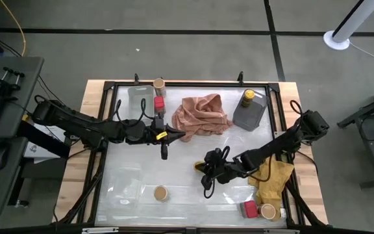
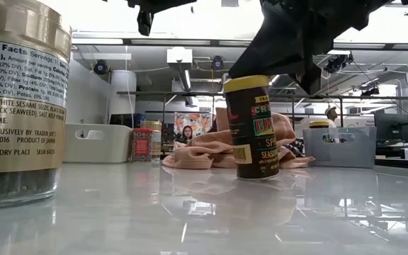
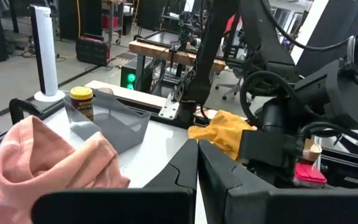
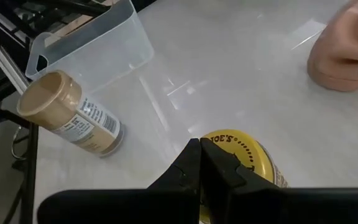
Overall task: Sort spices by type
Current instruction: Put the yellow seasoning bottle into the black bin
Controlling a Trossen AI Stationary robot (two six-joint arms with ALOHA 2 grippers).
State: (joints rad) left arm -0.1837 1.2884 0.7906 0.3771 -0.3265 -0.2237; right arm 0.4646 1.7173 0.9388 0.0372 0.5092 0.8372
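A yellow-lidded spice jar (image 2: 253, 127) stands tipped a little at the table's middle (image 1: 200, 167). My right gripper (image 4: 201, 149) is shut just above its lid. My left gripper (image 1: 164, 153) is shut in the air near the pink cloth (image 1: 200, 114), holding nothing. A tan-lidded jar (image 1: 161, 192) stands near the front edge. Another yellow-lidded jar (image 1: 248, 96) stands in the grey tray (image 1: 255, 118). A red box (image 1: 159, 104) sits by the far clear tray (image 1: 138, 97), with a tan-lidded jar (image 1: 160, 83) behind it. A red box (image 1: 250, 208) and a tan-lidded jar (image 1: 267, 211) stand at the near right. My right gripper's shut fingers (image 4: 219, 168) slant down from the table's right over the edge of the jar's yellow lid (image 4: 247, 152). Whether they touch the lid I cannot tell. The jar leans slightly on the table.
A yellow cloth (image 1: 274, 179) lies under the right arm at the near right. A second clear tray (image 1: 125, 188) sits at the near left. Bare table surface lies between the two arms and the front edge. A person sits in the room beyond the table.
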